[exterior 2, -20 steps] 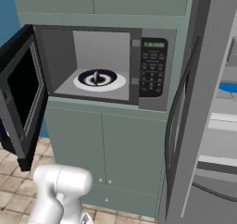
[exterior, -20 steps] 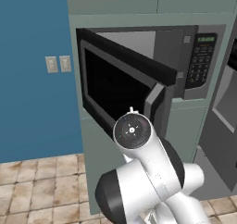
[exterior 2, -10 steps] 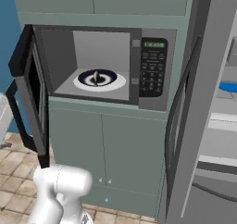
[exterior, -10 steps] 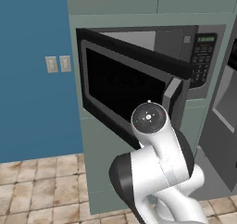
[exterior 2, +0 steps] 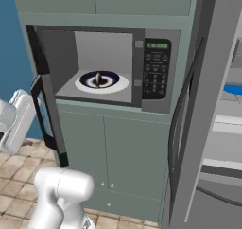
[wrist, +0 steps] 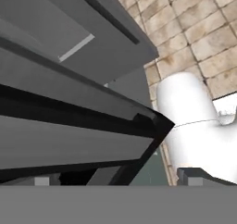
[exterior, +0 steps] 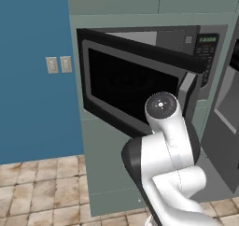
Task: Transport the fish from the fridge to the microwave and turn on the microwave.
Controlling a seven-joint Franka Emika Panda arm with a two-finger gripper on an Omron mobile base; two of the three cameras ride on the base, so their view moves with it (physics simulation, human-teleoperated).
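Your fridge [exterior 2: 208, 110] stands at the right with its thick door swung out. Left of it, your microwave [exterior 2: 156, 67] sits in the cabinet, its dark-windowed door [exterior: 126, 92] partly open. Your hand [wrist: 115, 179] is spread fully wide and holds nothing, pressed close against the door's edge. On the white turntable plate [exterior 2: 118, 86] inside, something small and dark sits; whether it's the fish, you can't tell.

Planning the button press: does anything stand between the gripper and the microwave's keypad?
Yes. The half-open microwave door stands between them. The gripper is close against the door's outer side on the left, while the keypad sits to the right of the cavity. Nothing visible covers the keypad from the front.
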